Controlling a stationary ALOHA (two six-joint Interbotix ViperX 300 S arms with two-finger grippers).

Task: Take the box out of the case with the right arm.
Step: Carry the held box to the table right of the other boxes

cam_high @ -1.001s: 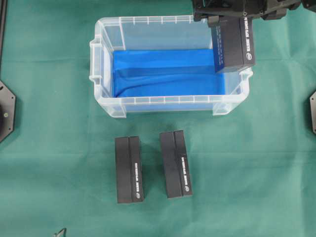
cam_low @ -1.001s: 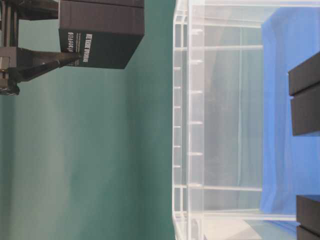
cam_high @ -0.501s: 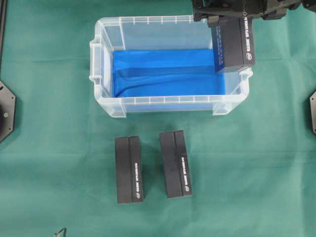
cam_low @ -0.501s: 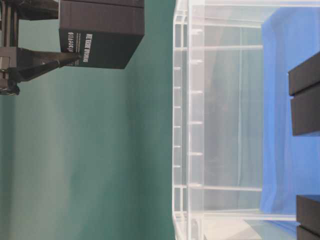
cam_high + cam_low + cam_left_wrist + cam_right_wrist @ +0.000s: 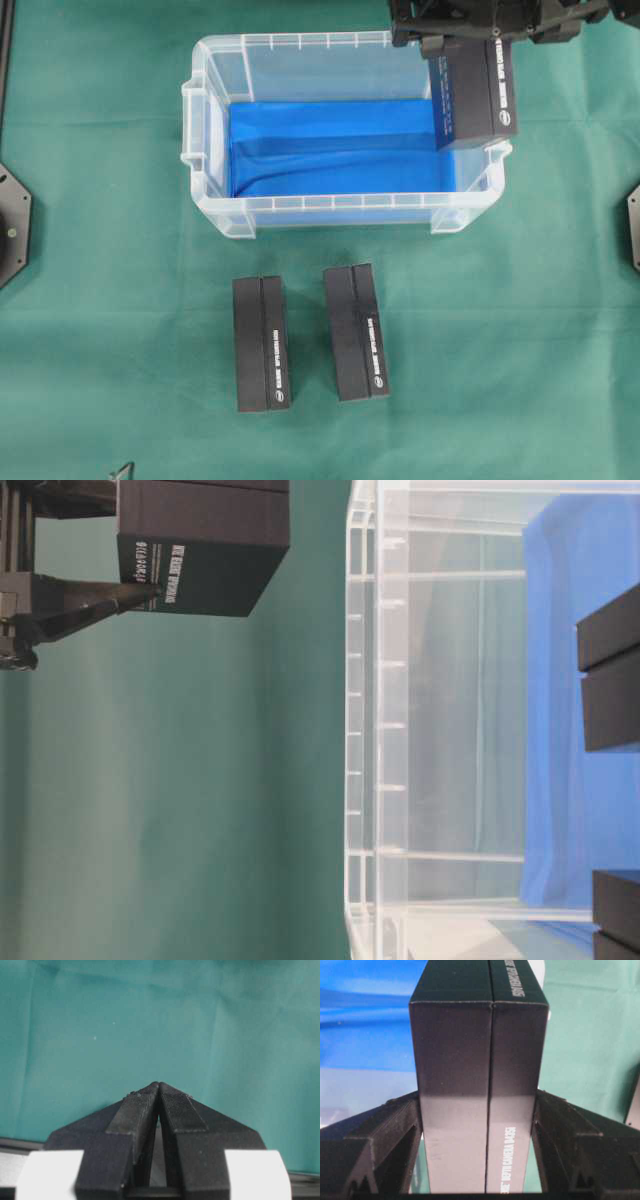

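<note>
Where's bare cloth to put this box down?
Open green cloth lies right of the two boxes and right of the case. The held box, in the right hand, hangs over the case's right end. It is tighter between case and boxes.

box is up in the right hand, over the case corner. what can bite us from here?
1. The box hangs over the case rim at its right end; lowering too early could catch the rim.
2. The right hand pinches only the box's upper end, so a quick swing might tilt it.
3. Two boxes already lie in front; the drop could land on them.
</note>
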